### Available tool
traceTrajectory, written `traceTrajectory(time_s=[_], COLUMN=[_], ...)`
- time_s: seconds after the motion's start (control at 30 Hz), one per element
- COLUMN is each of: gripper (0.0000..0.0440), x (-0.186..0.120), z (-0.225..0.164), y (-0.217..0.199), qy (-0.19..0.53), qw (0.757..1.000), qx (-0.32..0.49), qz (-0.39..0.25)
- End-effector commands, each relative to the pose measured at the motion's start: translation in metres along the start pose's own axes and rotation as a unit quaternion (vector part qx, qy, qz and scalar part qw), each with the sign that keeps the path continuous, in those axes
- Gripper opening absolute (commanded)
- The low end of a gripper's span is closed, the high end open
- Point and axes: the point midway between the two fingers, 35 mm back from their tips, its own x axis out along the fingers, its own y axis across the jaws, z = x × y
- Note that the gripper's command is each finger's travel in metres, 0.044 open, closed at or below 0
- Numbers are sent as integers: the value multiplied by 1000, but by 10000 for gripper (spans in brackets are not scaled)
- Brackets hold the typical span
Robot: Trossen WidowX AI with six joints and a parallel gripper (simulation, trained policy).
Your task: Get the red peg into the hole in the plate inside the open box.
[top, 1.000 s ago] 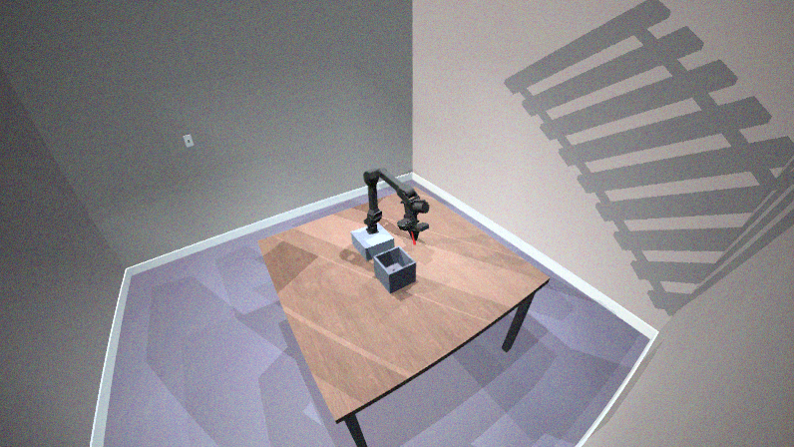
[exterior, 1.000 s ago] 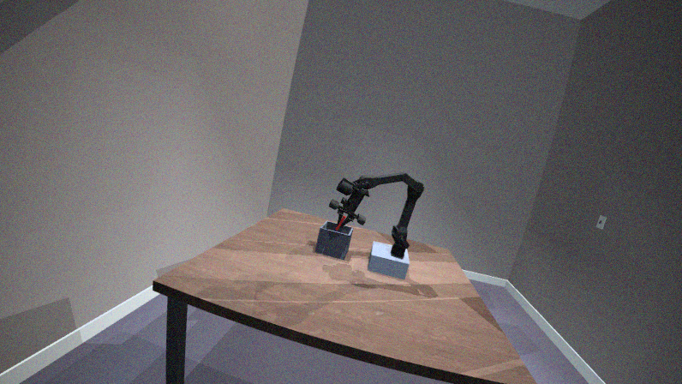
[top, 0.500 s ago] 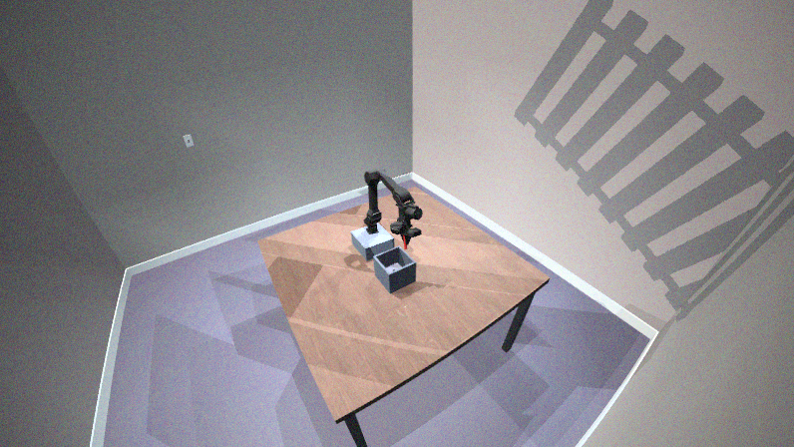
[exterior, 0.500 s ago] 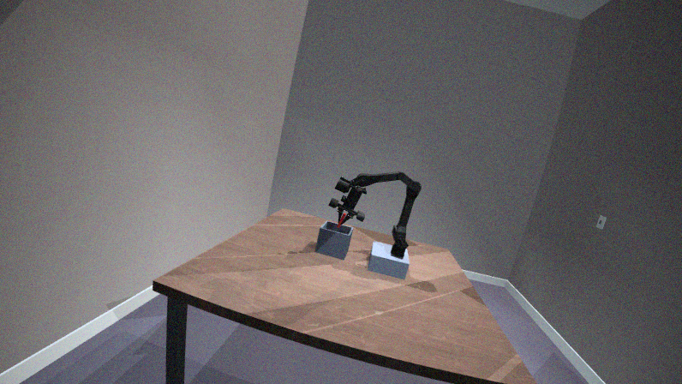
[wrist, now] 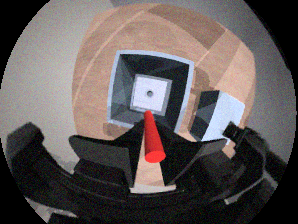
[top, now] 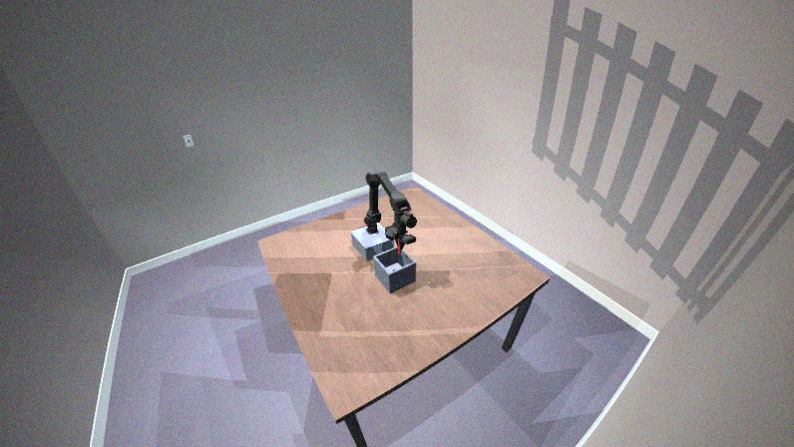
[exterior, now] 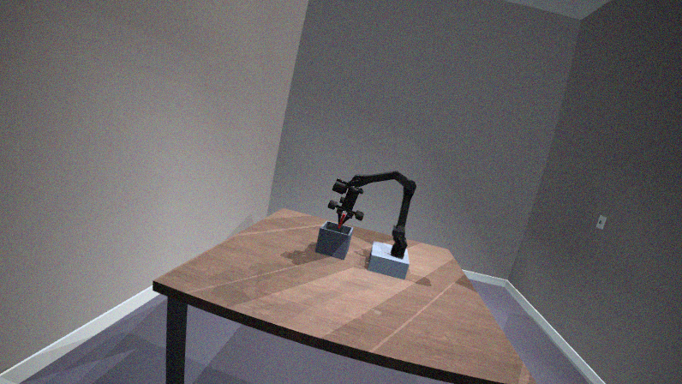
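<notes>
Currently, from the top view, clamped in the jaws (top: 400, 243) (exterior: 342, 220): the red peg (top: 398, 246) (exterior: 341, 219) (wrist: 154, 145), near the rim of the open box (top: 402, 278) (exterior: 332, 243) (wrist: 114, 90). In exterior view, held aslant, lower tip about level with the rim. In wrist view, pointing toward, but apart from, the hole (wrist: 150, 93) in the plate (wrist: 142, 100); possible jamming or rim contact from uncorrected tilt or offset during descent.
</notes>
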Motion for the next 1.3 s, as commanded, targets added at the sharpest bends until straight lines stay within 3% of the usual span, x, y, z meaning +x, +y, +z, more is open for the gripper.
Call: traceTrajectory(time_s=[0.0,1.17,1.27], gripper=[0,0,30], x=[7,94,99], z=[5,30,30], y=[-1,-1,-1], qy=[2,30,30], qw=[1000,998,997], qx=[-2,-24,-29], qz=[-12,-52,-58])
